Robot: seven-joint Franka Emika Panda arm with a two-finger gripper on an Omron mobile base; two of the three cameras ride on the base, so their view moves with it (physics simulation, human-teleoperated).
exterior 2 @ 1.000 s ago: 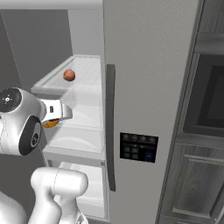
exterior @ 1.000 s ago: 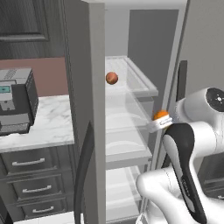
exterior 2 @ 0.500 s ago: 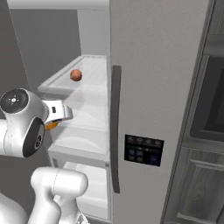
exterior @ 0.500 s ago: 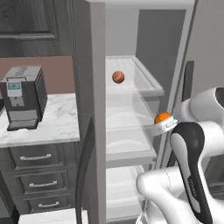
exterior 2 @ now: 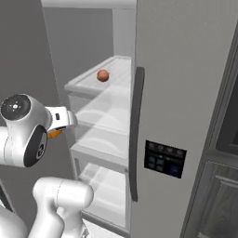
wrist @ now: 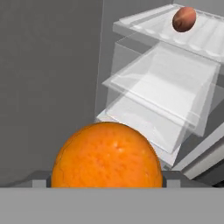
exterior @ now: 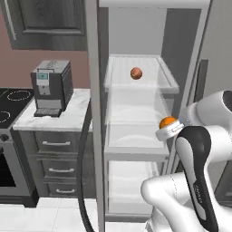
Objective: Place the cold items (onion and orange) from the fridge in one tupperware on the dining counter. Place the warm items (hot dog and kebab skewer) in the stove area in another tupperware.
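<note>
The round, bright orange fruit [wrist: 107, 155] sits right at the pincer [exterior: 168, 131], apparently grasped between widely spread jaws, just outside the open grey fridge [exterior: 136, 113]. The small reddish-brown onion [exterior: 136, 73] lies on the upper glass shelf [exterior: 152, 86]. I'd carry the orange level and steady to the tupperware. The fingertips themselves are hidden behind the fruit, so contact isn't certain.
</note>
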